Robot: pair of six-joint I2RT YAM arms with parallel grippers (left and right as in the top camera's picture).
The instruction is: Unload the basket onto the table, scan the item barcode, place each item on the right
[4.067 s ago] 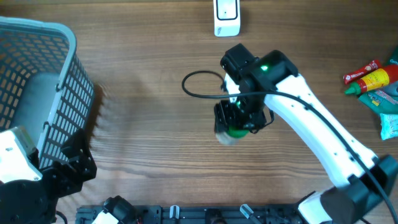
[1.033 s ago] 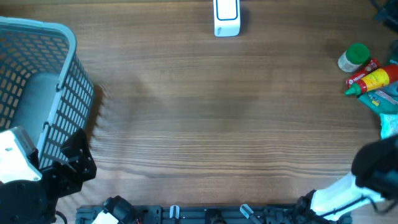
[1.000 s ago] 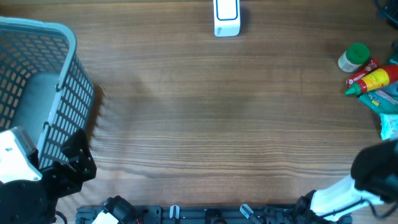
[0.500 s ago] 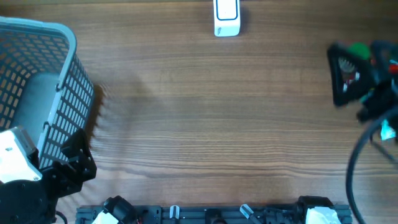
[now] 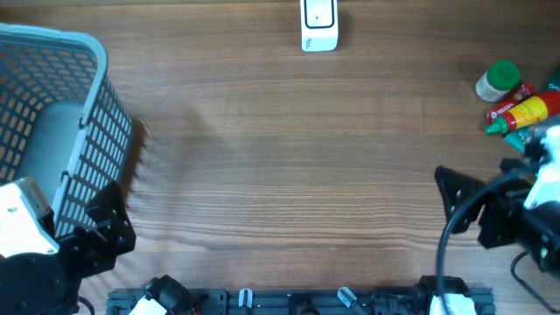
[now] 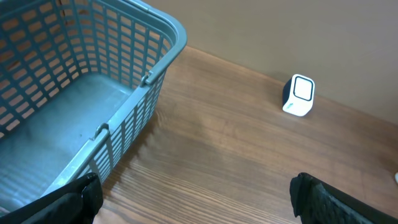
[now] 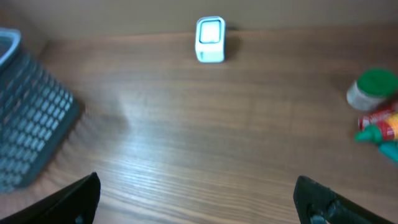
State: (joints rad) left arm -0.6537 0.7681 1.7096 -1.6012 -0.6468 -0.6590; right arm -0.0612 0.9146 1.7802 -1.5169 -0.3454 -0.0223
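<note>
Seen from the right wrist camera, the right gripper (image 7: 199,202) is gaping wide at the bottom edge of the frame, one dark finger in each lower corner and nothing between them. The left gripper (image 6: 199,202) is showing the same way in its own view, spread and empty. It is sitting beside a blue-grey mesh basket (image 6: 168,31) that is filling the left of the frame. Bare wooden table (image 5: 289,175) is stretching across the middle. At the right edge of the right wrist view, a small green-lidded jar (image 7: 373,89) is standing upright, touching or just beside a red and yellow tube (image 7: 380,127), with a teal packet (image 7: 390,150) below that. No barcode is showing on any of them. At the far top centre, a white scanner (image 7: 210,39) is facing the table, well apart from the items. The jar is looking rigid, light and smooth-sided, so probably a little slippery. Taking hold across its body below the lid seems the safest grip, as that is leaving the label free to turn toward the scanner.
</note>
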